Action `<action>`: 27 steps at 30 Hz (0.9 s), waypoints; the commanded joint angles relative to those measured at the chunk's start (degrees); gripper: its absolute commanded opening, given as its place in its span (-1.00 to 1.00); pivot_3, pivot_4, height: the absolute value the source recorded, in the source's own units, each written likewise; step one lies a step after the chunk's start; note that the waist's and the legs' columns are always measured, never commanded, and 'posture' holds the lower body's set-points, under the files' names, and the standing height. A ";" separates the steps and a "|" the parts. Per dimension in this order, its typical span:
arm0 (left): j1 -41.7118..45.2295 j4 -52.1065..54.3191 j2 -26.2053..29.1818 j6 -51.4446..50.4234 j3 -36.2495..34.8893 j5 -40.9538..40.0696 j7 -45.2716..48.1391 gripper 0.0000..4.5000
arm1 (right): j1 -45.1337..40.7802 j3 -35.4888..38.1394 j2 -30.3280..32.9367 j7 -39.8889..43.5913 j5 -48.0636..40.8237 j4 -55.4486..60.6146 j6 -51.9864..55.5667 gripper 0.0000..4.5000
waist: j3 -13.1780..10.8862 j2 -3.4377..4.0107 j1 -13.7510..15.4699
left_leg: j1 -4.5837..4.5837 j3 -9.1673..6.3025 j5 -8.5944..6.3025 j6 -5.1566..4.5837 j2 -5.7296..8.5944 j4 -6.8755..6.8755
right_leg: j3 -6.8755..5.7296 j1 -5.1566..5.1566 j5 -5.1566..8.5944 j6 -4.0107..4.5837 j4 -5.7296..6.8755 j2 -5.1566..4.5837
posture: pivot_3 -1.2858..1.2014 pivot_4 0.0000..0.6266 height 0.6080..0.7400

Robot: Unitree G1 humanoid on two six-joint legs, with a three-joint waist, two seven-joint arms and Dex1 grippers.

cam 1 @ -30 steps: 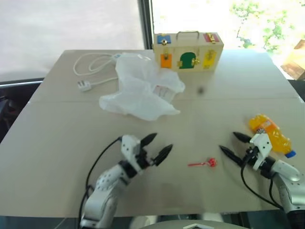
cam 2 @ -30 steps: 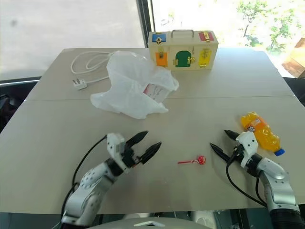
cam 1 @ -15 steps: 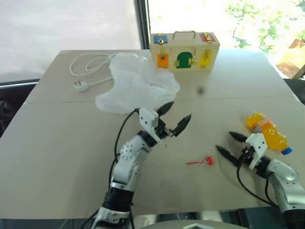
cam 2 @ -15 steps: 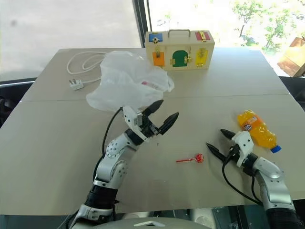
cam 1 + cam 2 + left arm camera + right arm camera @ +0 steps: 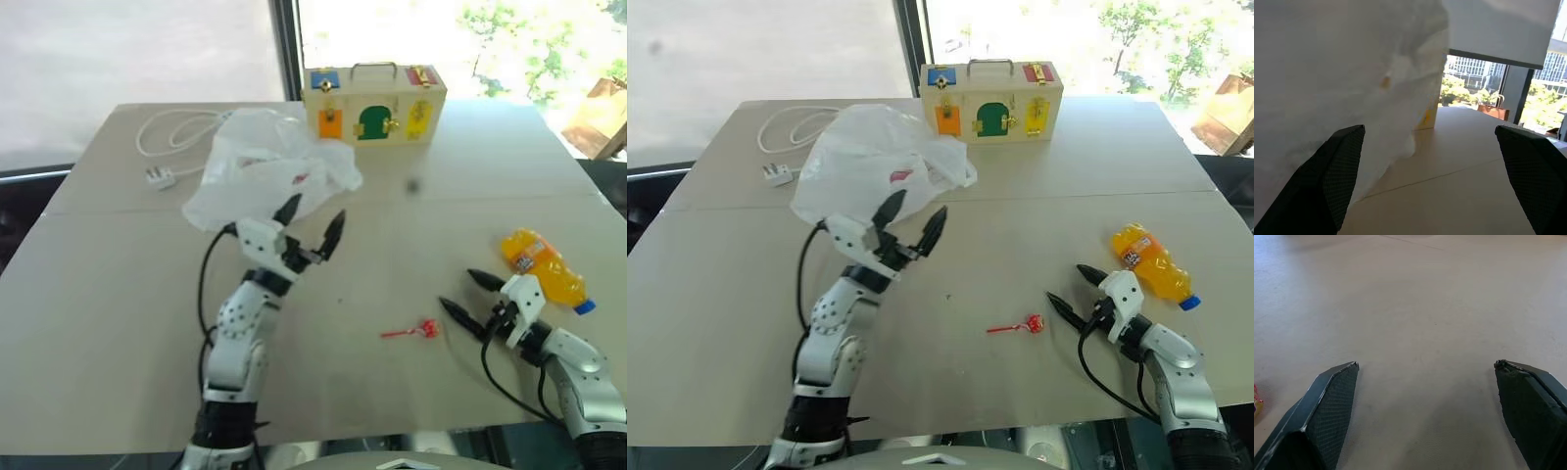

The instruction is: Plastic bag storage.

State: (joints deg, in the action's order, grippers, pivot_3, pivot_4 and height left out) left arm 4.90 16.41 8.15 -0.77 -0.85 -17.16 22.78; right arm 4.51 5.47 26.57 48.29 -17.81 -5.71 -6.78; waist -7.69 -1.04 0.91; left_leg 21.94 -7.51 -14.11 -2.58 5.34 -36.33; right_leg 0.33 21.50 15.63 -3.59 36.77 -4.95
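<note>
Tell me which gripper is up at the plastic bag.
The left gripper, open and raised right at the plastic bag; the right gripper sits open low beside the orange bottle.

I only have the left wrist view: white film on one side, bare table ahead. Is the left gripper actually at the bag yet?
Observer: From the head views, the left gripper is open at the near edge of the plastic bag, nothing between its fingers.
Operator: What's behind the bag?
Observer: A wooden toy box stands upright past it, and a white cable lies coiled beside the bag.
Operator: Where's the other arm?
Observer: The right gripper is open and low over the table, between a red lollipop and an orange bottle lying on its side.
</note>
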 commanded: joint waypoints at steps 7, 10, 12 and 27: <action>2.01 6.32 7.47 -1.55 -10.25 -4.28 -0.91 1.00 | -1.25 -3.52 -0.93 1.23 2.51 -6.01 0.62 0.99 | 0.00 -0.06 -0.33 | -0.19 -0.01 0.06 0.10 -0.05 -0.02 | 0.18 0.00 -0.08 0.08 0.05 0.19 | 0.03 -0.52 0.98; 1.31 5.46 11.07 -1.19 -13.72 -5.04 0.79 1.00 | -1.95 -3.65 -0.96 1.43 2.71 -6.97 0.18 0.99 | -0.01 -0.08 -0.34 | -0.23 0.00 0.08 0.13 -0.14 -0.01 | 0.35 0.03 -0.16 0.18 0.05 0.37 | 0.03 -0.52 0.98; 1.76 3.67 13.54 -0.67 -16.39 -5.66 1.75 1.00 | -2.12 -3.88 -1.17 1.46 2.83 -7.19 0.00 0.99 | -0.01 -0.08 -0.29 | -0.23 0.00 0.11 0.19 -0.24 -0.02 | 0.35 0.04 -0.22 0.29 0.05 0.45 | 0.03 -0.52 0.98; 18.05 -5.12 28.36 -4.53 -22.32 -13.51 10.66 1.00 | -2.33 -4.09 -1.77 1.08 3.60 -8.09 -1.29 0.99 | -0.13 -0.25 -0.31 | -0.24 -0.05 0.26 0.51 -0.60 -0.01 | 0.34 0.11 -0.45 0.62 0.05 0.85 | 0.03 -0.52 0.98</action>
State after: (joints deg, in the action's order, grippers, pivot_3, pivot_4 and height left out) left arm 21.82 10.49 34.83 -5.41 -23.87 -31.04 32.20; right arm 0.52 3.55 25.41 49.44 -16.23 -10.23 -9.29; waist -7.81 -1.29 0.60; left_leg 21.70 -7.55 -13.86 -2.06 4.74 -36.33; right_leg 0.69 21.61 15.17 -2.96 36.81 -4.10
